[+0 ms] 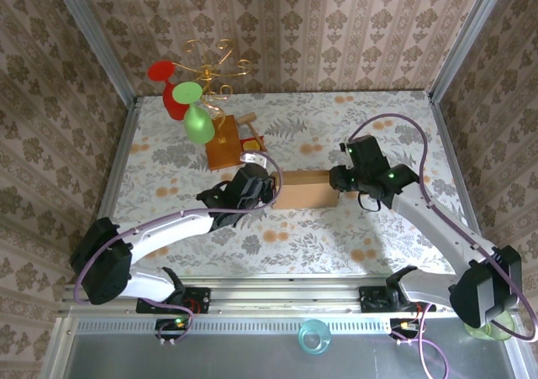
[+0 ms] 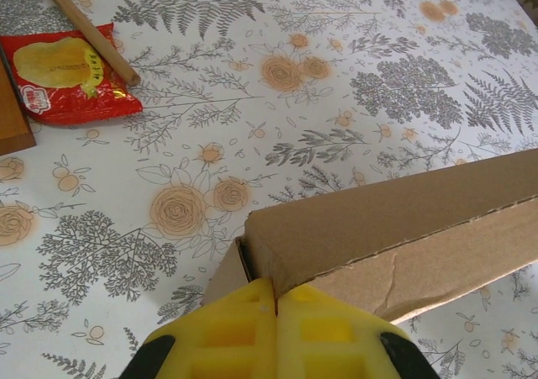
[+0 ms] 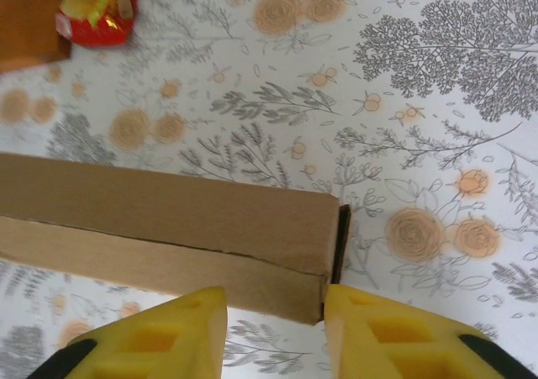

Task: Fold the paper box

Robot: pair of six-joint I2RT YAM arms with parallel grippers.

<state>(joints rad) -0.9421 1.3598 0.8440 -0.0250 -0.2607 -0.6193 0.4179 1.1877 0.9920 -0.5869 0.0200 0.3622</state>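
Observation:
The paper box (image 1: 304,190) is a folded-up brown cardboard box lying long-ways on the flowered table between my two grippers. My left gripper (image 1: 262,182) is at its left end. In the left wrist view its yellow fingers (image 2: 276,293) are pressed together right at the near corner of the box (image 2: 378,219); no cardboard shows between them. My right gripper (image 1: 343,181) is at the right end. Its fingers (image 3: 276,316) stand apart, one in front of the box's (image 3: 168,202) front wall, the other beside the end face, where a dark gap shows.
An orange-brown wooden block (image 1: 225,148) with a gold wire stand (image 1: 210,64) and red and green goblets stands behind the box. A red snack packet (image 2: 63,76) and a wooden stick (image 2: 88,30) lie near it. A teal cup (image 1: 313,337) sits by the arm bases.

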